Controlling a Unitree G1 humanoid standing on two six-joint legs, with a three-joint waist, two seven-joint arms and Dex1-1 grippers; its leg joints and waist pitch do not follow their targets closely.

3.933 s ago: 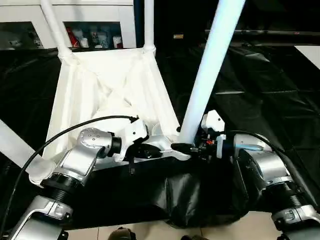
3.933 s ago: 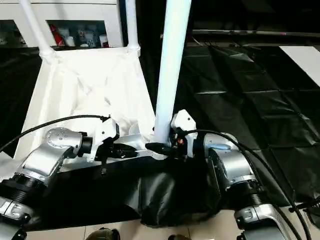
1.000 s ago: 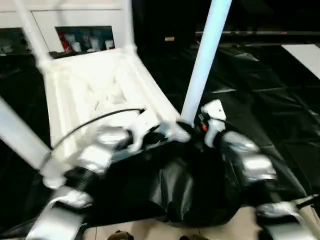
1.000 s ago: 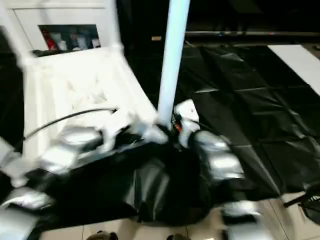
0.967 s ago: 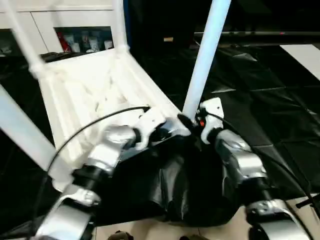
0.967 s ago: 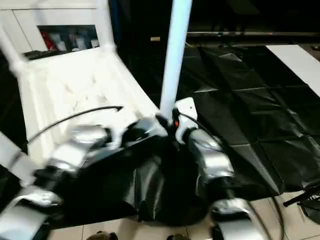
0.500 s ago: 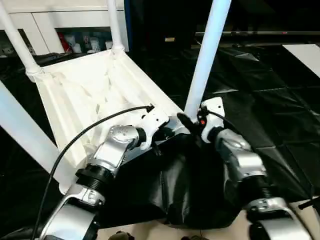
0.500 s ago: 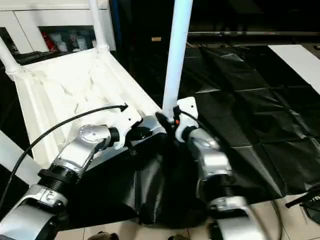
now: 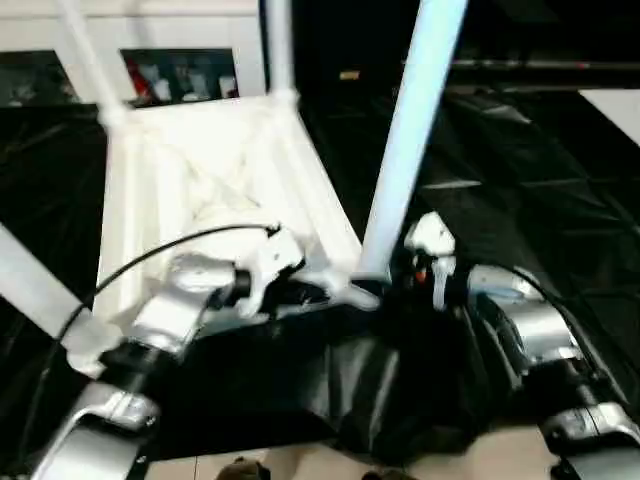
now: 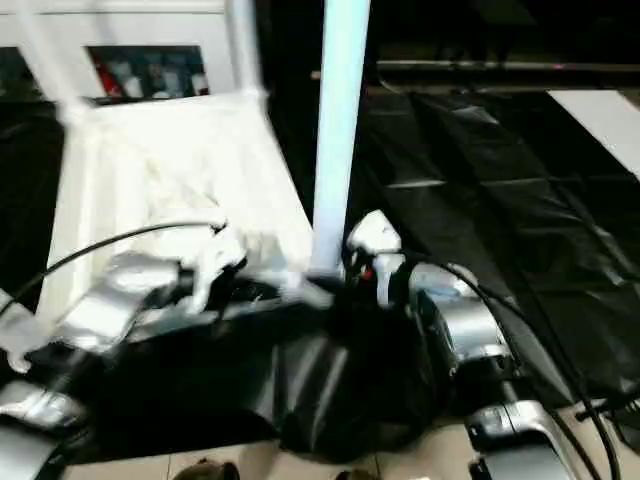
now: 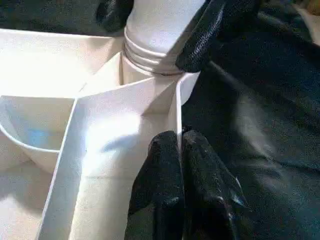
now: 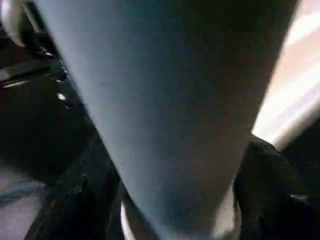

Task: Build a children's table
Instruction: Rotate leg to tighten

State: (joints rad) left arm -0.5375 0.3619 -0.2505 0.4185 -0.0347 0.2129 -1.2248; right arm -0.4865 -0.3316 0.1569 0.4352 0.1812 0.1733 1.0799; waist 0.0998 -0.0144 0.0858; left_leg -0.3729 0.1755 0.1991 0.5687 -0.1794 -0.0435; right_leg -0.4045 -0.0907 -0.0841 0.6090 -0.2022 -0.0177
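The white table top (image 9: 200, 170) lies upside down on the black drape, ribbed underside up. Two far legs (image 9: 278, 50) and the near-left leg (image 9: 30, 290) stand in their corner sockets. My left gripper (image 9: 305, 293) is shut on the thin near rim (image 11: 176, 110) of the top, next to the near-right corner. The near-right leg (image 9: 410, 140) stands upright in that corner socket, its ringed base (image 11: 150, 47) showing in the left wrist view. My right gripper (image 9: 385, 283) is shut around the leg just above the socket, one black finger (image 12: 262, 185) on each side of it.
The black-draped work surface (image 9: 520, 180) stretches to the right and hangs bunched over the near edge (image 9: 390, 410). A white cabinet with small items (image 9: 180, 75) stands behind the table. A black cable (image 9: 170, 250) arcs over my left forearm. Pale floor (image 9: 300, 465) lies below.
The far end of the table top has swung to the right, back to about square with me. Both grippers keep their holds on the rim and the leg.
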